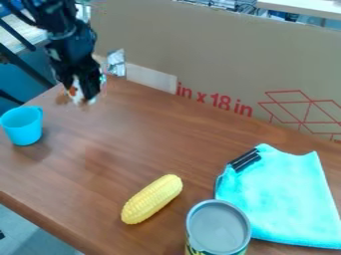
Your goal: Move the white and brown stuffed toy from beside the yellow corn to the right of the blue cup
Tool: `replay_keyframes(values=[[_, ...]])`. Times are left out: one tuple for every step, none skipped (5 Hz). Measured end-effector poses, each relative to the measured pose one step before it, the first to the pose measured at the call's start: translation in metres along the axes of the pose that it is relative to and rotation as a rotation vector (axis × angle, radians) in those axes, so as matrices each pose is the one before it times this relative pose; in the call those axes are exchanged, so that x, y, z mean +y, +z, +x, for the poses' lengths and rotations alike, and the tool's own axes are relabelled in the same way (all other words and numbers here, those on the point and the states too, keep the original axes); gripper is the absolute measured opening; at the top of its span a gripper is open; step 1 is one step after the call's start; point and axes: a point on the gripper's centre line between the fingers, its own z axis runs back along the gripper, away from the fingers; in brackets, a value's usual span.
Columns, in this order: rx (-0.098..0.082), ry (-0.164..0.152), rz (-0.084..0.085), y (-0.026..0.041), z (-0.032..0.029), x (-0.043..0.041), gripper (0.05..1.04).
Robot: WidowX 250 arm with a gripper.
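Observation:
The black gripper [81, 88] hangs at the upper left, over the far left part of the wooden table. A small white and orange thing [75, 93] shows right at its lower end; whether it is held or lies behind cannot be made out. Nearer the left edge stands a blue cup [23, 126], a little below and left of the gripper. A yellow corn cob [152, 199] lies slanted at the front middle, well away from the gripper.
A can [218, 228] with a grey top stands at the front, right of the corn. Beside it, a turquoise cloth [286, 199] lies with black pieces [245, 160] at its upper left corner. Cardboard [220, 60] walls off the back, with a silvery scrap [116, 63] against it.

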Motion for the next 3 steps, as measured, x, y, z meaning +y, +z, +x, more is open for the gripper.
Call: replay_keyframes(values=[[0.0595, -0.0115, -0.013, -0.02396, -0.00325, -0.0027, 0.602], [0.0514, 0.0163, -0.0176, -0.02233, -0.00773, 0.00137, 0.602], [0.0098, 0.0274, -0.0138, -0.00652, -0.00134, 0.00308, 0.647]])
